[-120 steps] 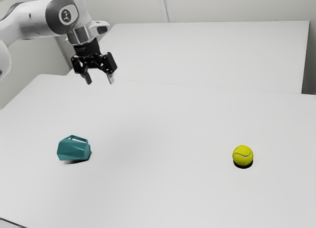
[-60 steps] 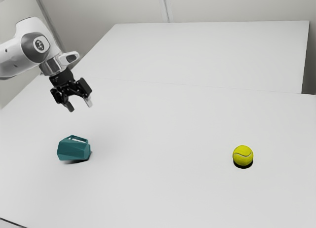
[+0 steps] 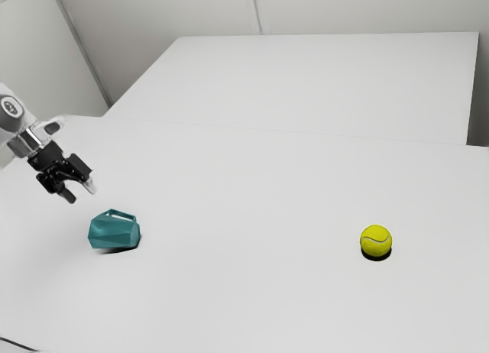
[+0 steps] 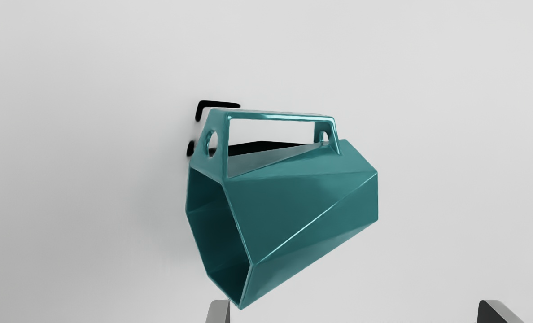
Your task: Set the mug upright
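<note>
Lying on its side, the teal faceted mug with an angular handle (image 3: 114,232) is on the white matte tabletop (image 3: 252,292), so the upright pose that the task asks for is not met at this moment. Reading the exterior view as a clock face, the mug sits between four and five o'clock from the black two-finger gripper (image 3: 80,192), near it but apart. The handle stands toward twelve o'clock of the mug's body, and the yellow felt tennis ball (image 3: 376,241) is well off at about three o'clock from the mug.

The jaws are wide open and grip nothing. In the wrist view the mug's dark, hollow mouth opens sideways, with its rim close to the line of one fingertip (image 4: 218,312).

As for progress, the gripper is near the mug, but none of the result shows. What remains, I judge, is the whole of the righting: closing on the body or handle, raising it enough to turn, swinging the mouth up toward twelve o'clock with the base down at six, setting it flat and letting go. The ball seems to need no handling.
</note>
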`<action>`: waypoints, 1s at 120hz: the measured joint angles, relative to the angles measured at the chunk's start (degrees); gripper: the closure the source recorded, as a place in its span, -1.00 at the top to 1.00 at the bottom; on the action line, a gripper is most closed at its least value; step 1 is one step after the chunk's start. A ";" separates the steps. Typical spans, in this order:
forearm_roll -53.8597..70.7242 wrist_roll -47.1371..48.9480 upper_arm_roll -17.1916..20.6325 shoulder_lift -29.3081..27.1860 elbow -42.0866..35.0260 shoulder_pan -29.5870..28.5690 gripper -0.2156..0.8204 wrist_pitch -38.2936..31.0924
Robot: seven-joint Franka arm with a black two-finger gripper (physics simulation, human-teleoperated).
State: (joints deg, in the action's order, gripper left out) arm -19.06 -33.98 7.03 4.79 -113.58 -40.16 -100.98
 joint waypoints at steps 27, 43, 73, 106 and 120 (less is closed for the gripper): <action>-1.23 -6.61 0.02 3.23 -0.55 -5.36 0.58 -0.86; -2.49 -9.46 0.00 6.24 -0.16 -6.69 0.58 -1.13; -8.45 -13.29 -0.09 10.68 0.38 -7.56 0.58 0.35; -14.31 -16.08 -0.06 11.19 -1.46 -7.55 0.58 4.74; -15.78 -16.93 0.03 11.49 -2.49 -7.50 0.58 6.25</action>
State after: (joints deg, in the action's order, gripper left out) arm -34.84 -50.91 7.06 16.28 -116.07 -47.67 -94.73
